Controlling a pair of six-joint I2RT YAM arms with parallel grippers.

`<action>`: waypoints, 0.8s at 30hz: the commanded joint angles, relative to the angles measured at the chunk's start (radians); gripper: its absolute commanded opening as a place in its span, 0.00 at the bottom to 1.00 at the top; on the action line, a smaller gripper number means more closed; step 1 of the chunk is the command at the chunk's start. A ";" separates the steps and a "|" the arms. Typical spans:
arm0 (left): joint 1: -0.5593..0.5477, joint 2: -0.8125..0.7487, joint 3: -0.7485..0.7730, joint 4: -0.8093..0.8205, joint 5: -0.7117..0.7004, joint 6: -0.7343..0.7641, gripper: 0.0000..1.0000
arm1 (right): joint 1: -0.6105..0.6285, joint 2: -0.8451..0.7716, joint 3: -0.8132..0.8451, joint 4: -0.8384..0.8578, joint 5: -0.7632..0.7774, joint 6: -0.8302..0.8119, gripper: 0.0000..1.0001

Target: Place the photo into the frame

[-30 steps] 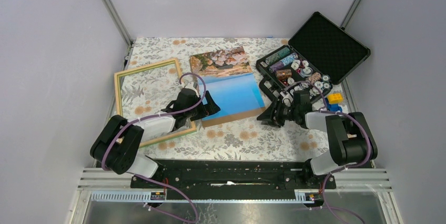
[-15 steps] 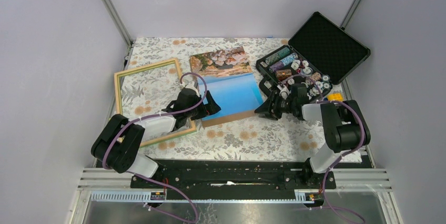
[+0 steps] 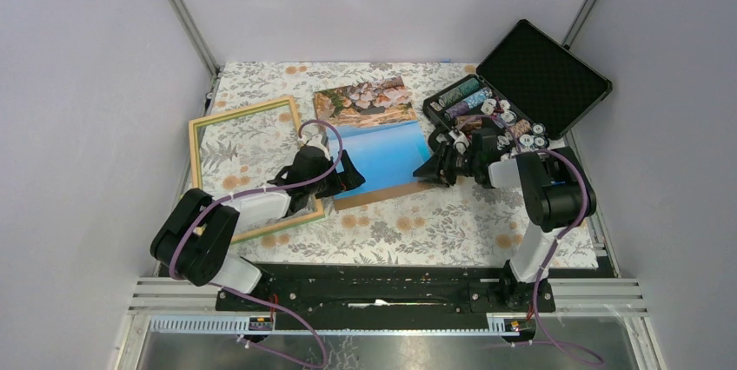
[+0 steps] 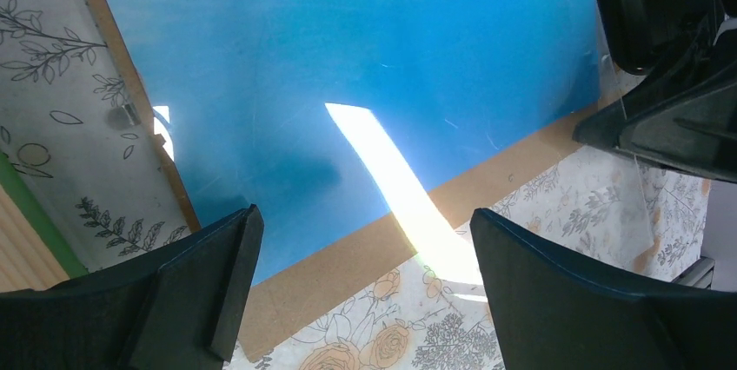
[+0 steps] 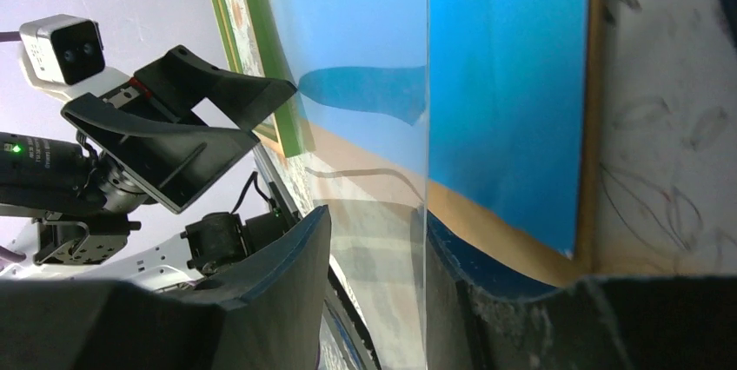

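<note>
photo [image 3: 382,148] lies face up on brown backing board [image 3: 387,193] mid worktop [image 3: 417,222], frame [image 3: 198,161] just left of it. left gripper [image 3: 345,172] wide open over the photo's near-left corner. right gripper [image 3: 434,168] at its right edge, fingers narrow, can't tell if clamped. Risk: pinching board along with print, or creasing the thin paper. No readable writing

Glossy paper photo [image 3: 382,148], light wood frame [image 3: 242,110], matt fibreboard panel [image 4: 348,261]

Two grippers at work: between left gripper [image 3: 350,172] and right gripper [image 3: 432,168] lie one photo [image 3: 382,140] and one backing board [image 3: 382,194]; one frame [image 3: 198,161] flanks the left, one chip case [image 3: 543,75] the right.
</note>
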 commanded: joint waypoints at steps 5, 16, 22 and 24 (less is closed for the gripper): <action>-0.001 0.027 -0.012 -0.052 -0.012 0.031 0.99 | 0.042 0.105 0.105 0.158 -0.045 0.092 0.36; 0.000 -0.174 0.104 -0.224 0.039 0.030 0.99 | 0.042 0.067 0.137 0.086 -0.045 0.078 0.00; 0.005 -0.338 0.241 -0.482 -0.112 0.058 0.99 | 0.042 -0.045 0.129 -0.058 -0.014 -0.002 0.00; 0.013 -0.377 0.253 -0.536 -0.190 0.039 0.99 | 0.041 -0.093 0.122 -0.104 -0.006 -0.020 0.00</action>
